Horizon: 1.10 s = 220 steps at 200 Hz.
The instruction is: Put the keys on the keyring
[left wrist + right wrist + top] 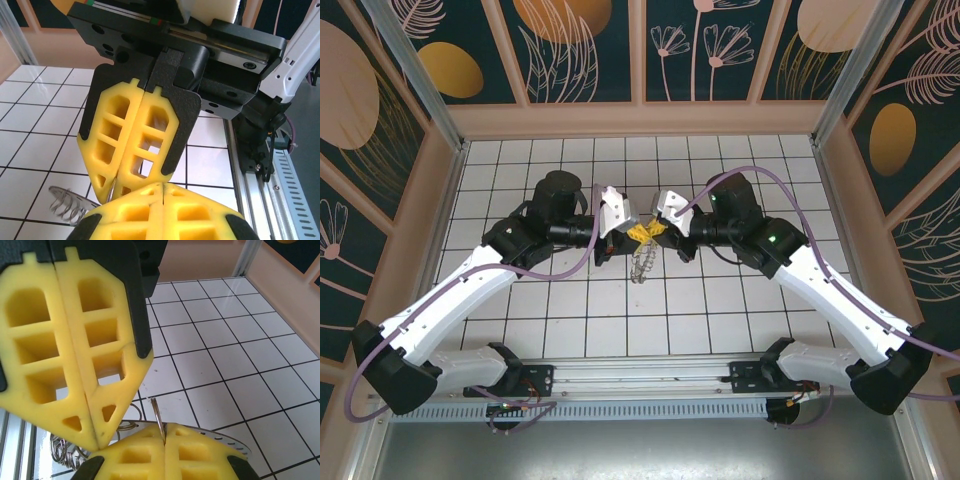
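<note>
Both sets of jaws are clamped tight, meeting tip to tip over the middle of the table (pixel 740 310). Your right gripper (pixel 164 432) pinches a thin metal loop of the keyring (pixel 158 415), and the wire coil (pixel 640 265) trails just below. Your left gripper (pixel 162 190) is pressed shut too, though what it grips, if anything, you can't tell. The keys? Too small to pick out among the yellow fingers (pixel 200 460). My read: threading is in hand, not finished, since no key shows on the ring.
</note>
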Motion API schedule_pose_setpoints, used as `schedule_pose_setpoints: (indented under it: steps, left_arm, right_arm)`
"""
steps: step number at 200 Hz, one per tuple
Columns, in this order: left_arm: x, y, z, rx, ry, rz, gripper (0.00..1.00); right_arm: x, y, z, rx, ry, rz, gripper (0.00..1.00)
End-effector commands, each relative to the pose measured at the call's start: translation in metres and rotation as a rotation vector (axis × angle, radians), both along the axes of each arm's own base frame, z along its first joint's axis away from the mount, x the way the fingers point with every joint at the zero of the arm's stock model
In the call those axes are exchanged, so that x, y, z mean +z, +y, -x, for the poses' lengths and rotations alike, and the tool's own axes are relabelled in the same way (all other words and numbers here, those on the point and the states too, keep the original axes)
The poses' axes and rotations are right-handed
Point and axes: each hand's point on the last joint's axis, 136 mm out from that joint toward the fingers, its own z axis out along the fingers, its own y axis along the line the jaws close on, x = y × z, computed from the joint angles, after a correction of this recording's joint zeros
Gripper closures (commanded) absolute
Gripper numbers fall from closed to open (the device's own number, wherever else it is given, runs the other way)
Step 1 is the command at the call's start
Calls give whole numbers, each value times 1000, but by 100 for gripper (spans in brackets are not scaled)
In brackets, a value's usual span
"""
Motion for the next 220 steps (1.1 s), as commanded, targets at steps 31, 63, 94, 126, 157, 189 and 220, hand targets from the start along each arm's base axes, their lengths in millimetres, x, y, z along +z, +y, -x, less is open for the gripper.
schedule_pose_setpoints:
  steps: [31,63,94,126,157,189,220]
  left_arm:
    - [10,4,1,21,-41,18,78]
    - [16,9,2,40,-65,5,74]
    - [14,10,-1,56,-70,-1,73]
    - [13,9,-6,73,-80,-8,73]
    - [13,9,-9,76,-86,-15,72]
    - [9,8,-10,75,-92,-31,72]
    - [3,8,-13,76,-92,-51,72]
  right_arm:
    - [27,5,14,76,-55,-57,100]
    - [21,4,16,83,-41,-45,100]
    - [22,6,19,105,-40,-50,100]
    - [21,8,24,135,-33,-47,100]
    - [17,8,27,147,-20,-36,100]
    - [13,10,25,144,-11,-21,100]
    - [14,12,27,163,-9,-30,100]
